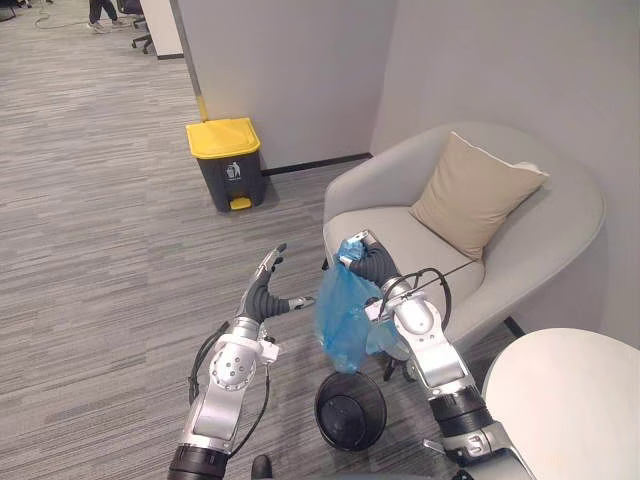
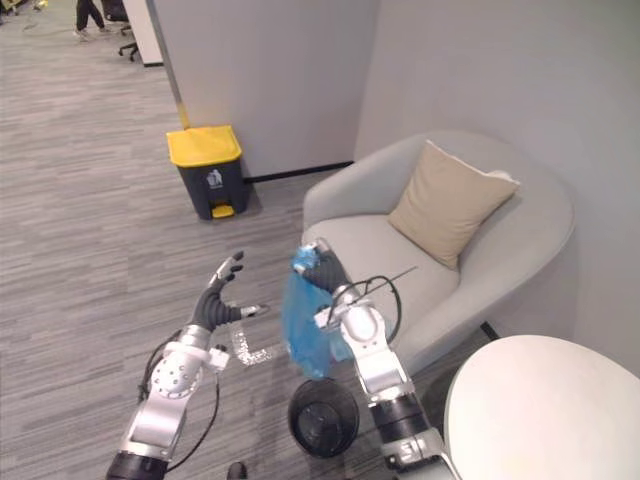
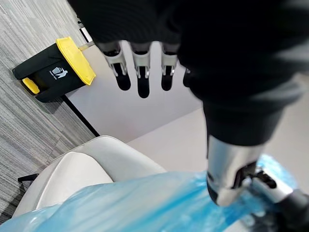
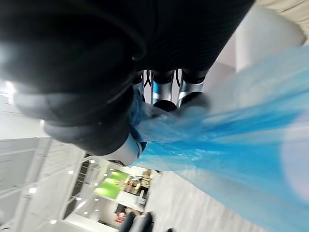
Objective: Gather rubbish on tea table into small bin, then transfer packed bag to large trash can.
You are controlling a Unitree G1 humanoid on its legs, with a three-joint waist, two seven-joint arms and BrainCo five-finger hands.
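Note:
A blue plastic bag [image 1: 341,315] hangs in the air above the small black bin [image 1: 350,410], which stands on the carpet. My right hand [image 1: 366,262] is shut on the bag's gathered top, in front of the armchair seat. The right wrist view shows my fingers [image 4: 164,92] curled round the blue film [image 4: 227,140]. My left hand [image 1: 267,290] is open just left of the bag, fingers straight, thumb pointing toward it and not touching. The large dark trash can with a yellow lid [image 1: 226,163] stands against the far wall, lid closed.
A grey armchair [image 1: 520,260] with a beige cushion [image 1: 476,192] stands right of the bag. A round white table [image 1: 572,405] edge sits at the lower right. Grey carpet [image 1: 100,230] stretches from me to the trash can. A person's legs [image 1: 100,14] show far back left.

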